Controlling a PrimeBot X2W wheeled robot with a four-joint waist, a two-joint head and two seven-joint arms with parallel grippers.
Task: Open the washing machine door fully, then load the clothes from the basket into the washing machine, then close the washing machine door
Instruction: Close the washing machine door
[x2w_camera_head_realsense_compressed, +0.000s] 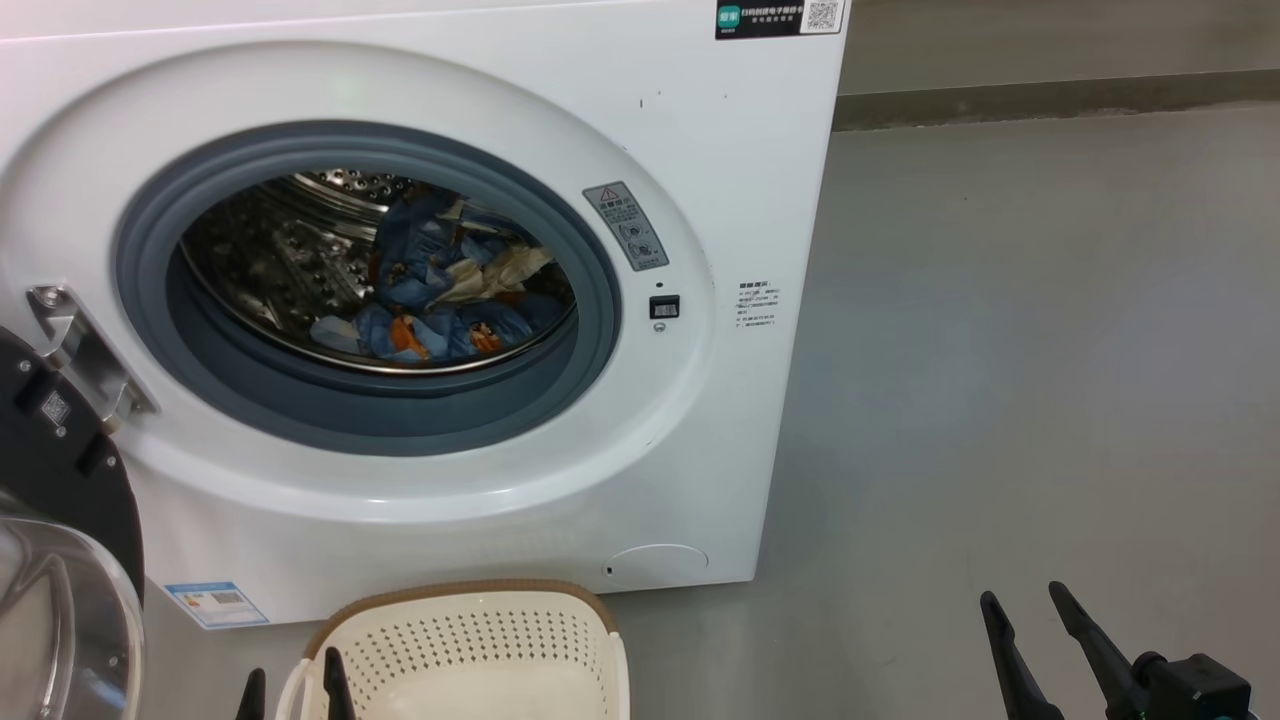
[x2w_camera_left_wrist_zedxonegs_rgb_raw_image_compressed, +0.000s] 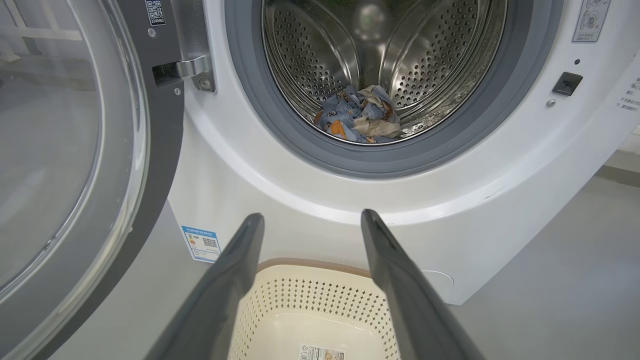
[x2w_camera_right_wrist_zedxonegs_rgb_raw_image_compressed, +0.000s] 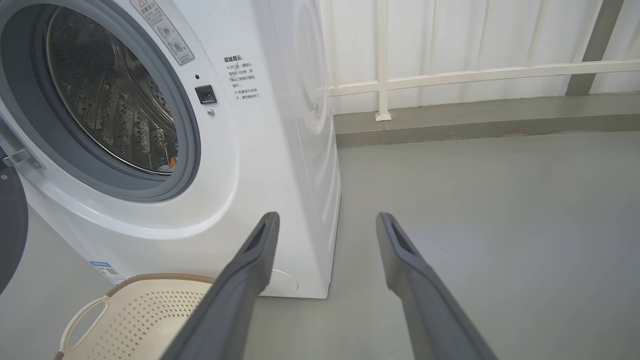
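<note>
The white washing machine (x2w_camera_head_realsense_compressed: 500, 90) stands ahead with its door (x2w_camera_head_realsense_compressed: 60, 520) swung open at the left, glass bowl facing out. The light blue bear-print clothes (x2w_camera_head_realsense_compressed: 440, 290) lie bunched inside the steel drum (x2w_camera_left_wrist_zedxonegs_rgb_raw_image_compressed: 320, 60). On the floor below sits the cream basket (x2w_camera_head_realsense_compressed: 470, 640) with nothing in it, its label sticker (x2w_camera_left_wrist_zedxonegs_rgb_raw_image_compressed: 320, 352) showing on the bottom. My left gripper (x2w_camera_left_wrist_zedxonegs_rgb_raw_image_compressed: 312, 216) hangs open just above the basket, nothing between its fingers. My right gripper (x2w_camera_head_realsense_compressed: 1025, 598) is open over the bare floor at the lower right, apart from the machine.
Grey floor (x2w_camera_head_realsense_compressed: 1000, 350) stretches to the right of the machine. A white railing (x2w_camera_right_wrist_zedxonegs_rgb_raw_image_compressed: 450, 75) and a low kerb run along the back wall. The open door (x2w_camera_left_wrist_zedxonegs_rgb_raw_image_compressed: 75, 175) takes up the space to the left.
</note>
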